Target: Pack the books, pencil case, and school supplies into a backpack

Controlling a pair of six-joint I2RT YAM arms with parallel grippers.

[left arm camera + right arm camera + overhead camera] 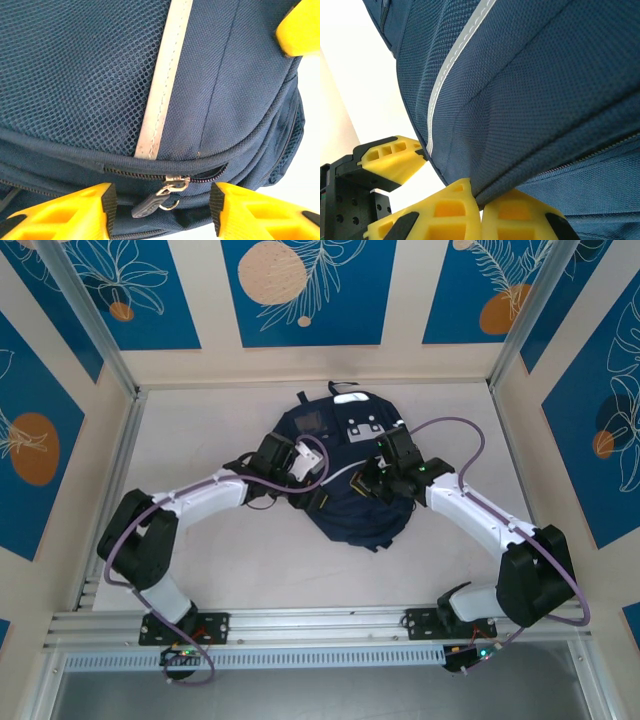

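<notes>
The navy-blue backpack (345, 495) lies in the middle of the table, white patches toward the far wall. My left gripper (303, 468) is at its left side. In the left wrist view the left gripper (162, 201) is open, and the dark zipper pull (150, 205) hangs loose between the jaws under the slider (176, 181), touching neither finger. The white stripe (160, 95) runs up the pocket. My right gripper (372, 483) rests on the backpack's middle. The right gripper (481, 202) is shut on a fold of the backpack's seam (520, 170). Books, pencil case and school supplies are hidden.
Aluminium rails run along the left side (112, 480) and the near edge (320, 625) of the table (250, 570). Cream walls with blue panels close off the back and sides. Purple cables (455, 425) loop over both arms. Bare tabletop lies left, right and in front of the backpack.
</notes>
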